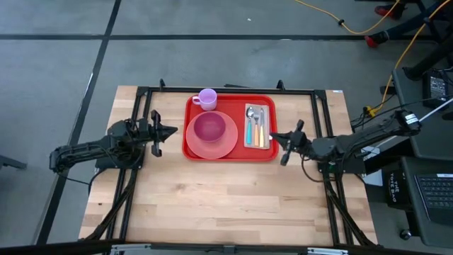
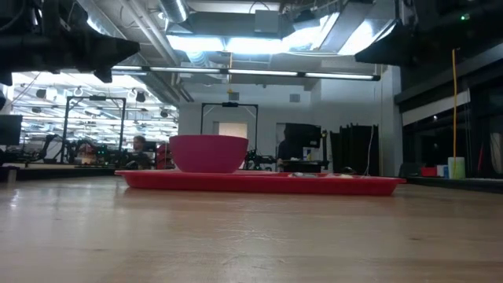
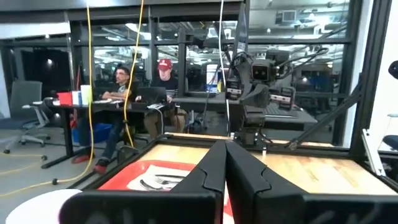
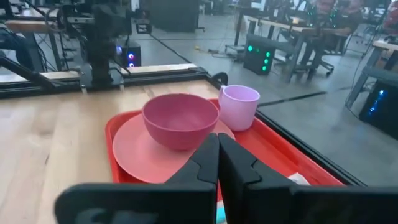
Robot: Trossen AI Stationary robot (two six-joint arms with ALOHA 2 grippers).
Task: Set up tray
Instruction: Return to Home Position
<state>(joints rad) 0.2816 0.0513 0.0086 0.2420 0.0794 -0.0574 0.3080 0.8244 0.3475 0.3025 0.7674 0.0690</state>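
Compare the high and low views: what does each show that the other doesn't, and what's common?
Only the high view: the cup next to the plate, the cutlery laid along the right side of the tray, and the left gripper and right gripper at the tray's left and right. Only the low view: the room beyond the table with its ceiling lights, and the side profile of the bowl. Both: the red tray with the bowl on it.

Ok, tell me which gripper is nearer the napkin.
Right. The right gripper, shut, hangs at the tray edge beside the napkin; the left gripper, also shut, is off the tray's opposite side, with the plate between.
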